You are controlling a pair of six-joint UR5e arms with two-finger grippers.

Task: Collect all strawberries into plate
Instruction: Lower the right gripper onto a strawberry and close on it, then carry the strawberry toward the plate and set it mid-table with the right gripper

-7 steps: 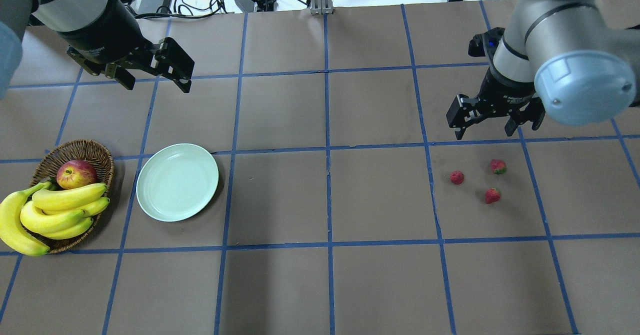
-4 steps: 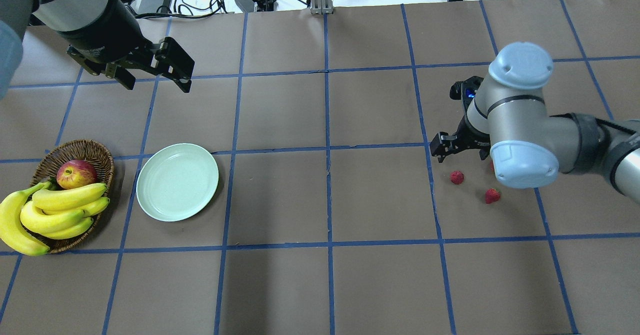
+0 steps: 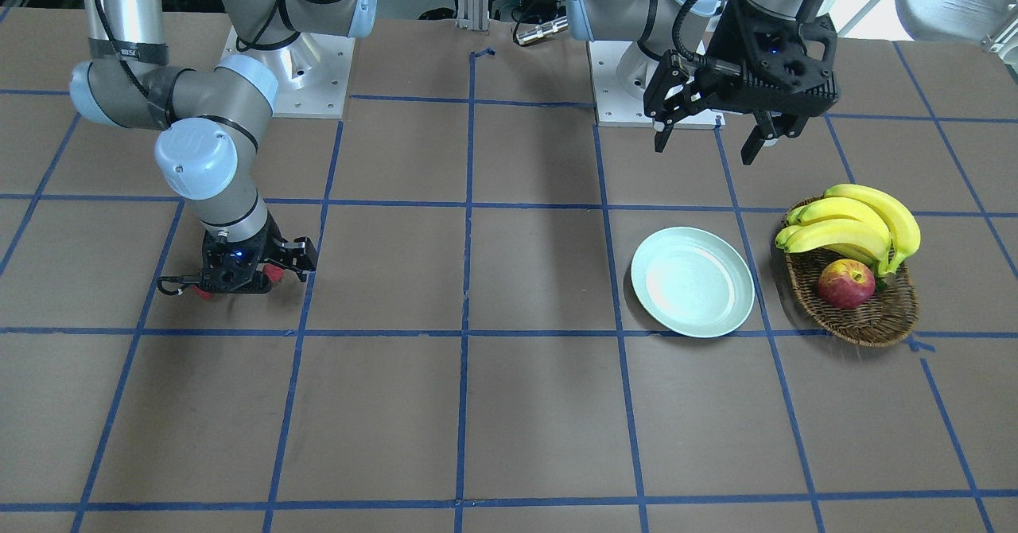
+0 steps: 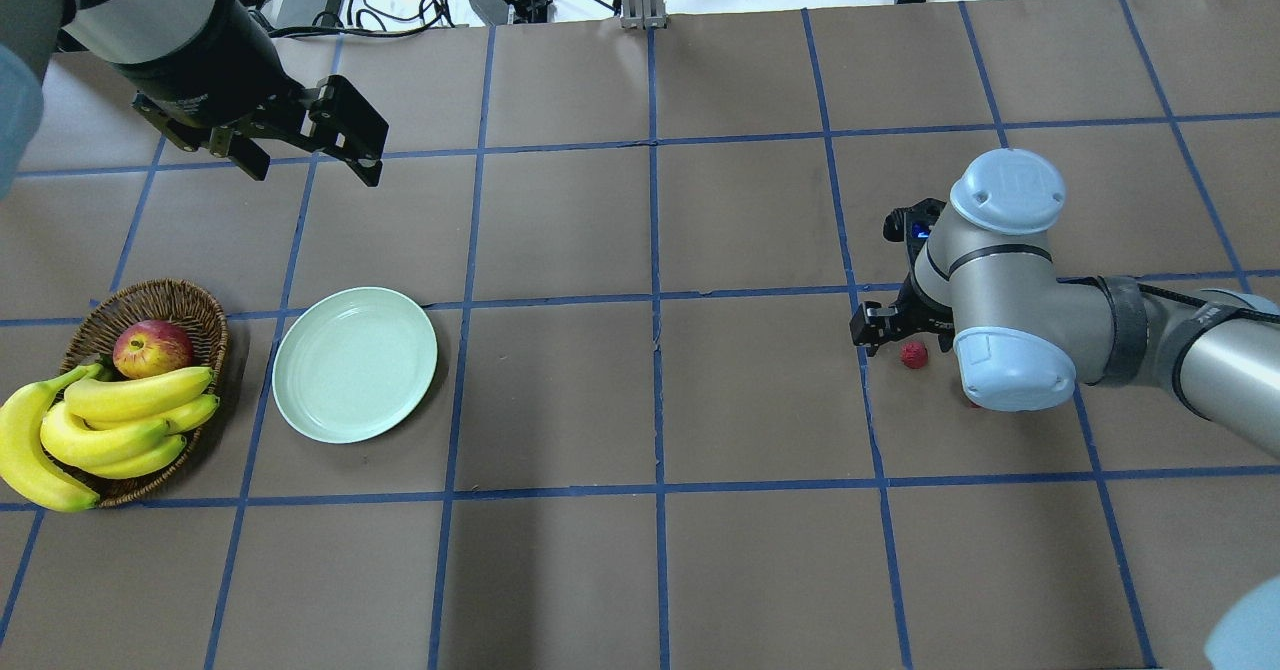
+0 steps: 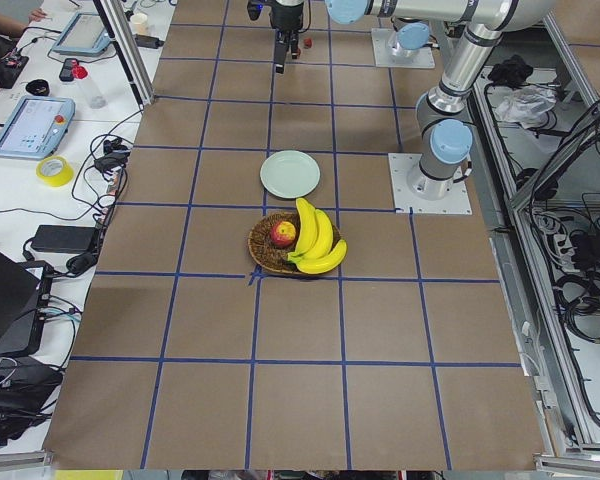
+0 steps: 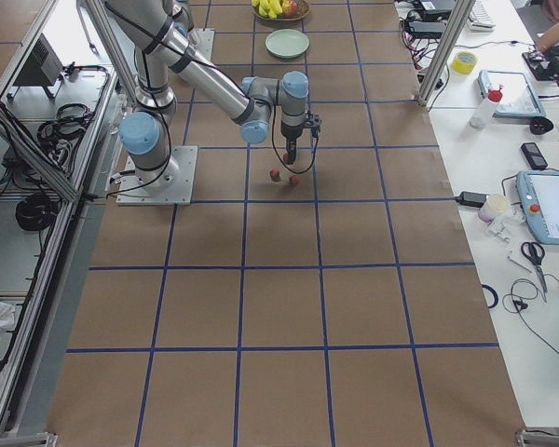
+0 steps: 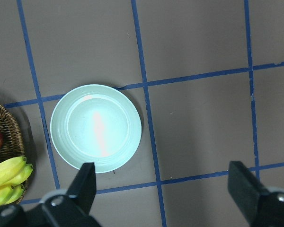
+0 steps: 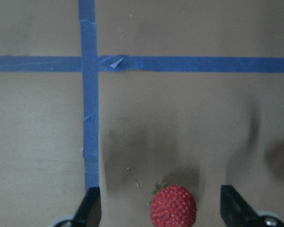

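Note:
My right gripper (image 4: 912,343) is open and low over the table, its fingers either side of one strawberry (image 4: 913,354). The right wrist view shows that red berry (image 8: 173,205) on the paper between the two fingertips (image 8: 88,208), not held. Two other strawberries (image 6: 275,175) (image 6: 294,181) lie close by and are hidden under the right arm in the overhead view. The pale mint plate (image 4: 355,365) is empty at the left, also in the left wrist view (image 7: 95,127). My left gripper (image 4: 312,168) is open and empty, high behind the plate.
A brown wicker basket (image 4: 160,292) with a red-yellow apple (image 4: 152,347) and a bunch of bananas (image 4: 110,420) stands just left of the plate. Blue tape lines cross the brown table. Cables and boxes lie along the far edge.
My right arm has come down and slightly left, from above the strawberries to table level around the leftmost berry. It now covers the other two in the overhead view. The left arm has not moved.

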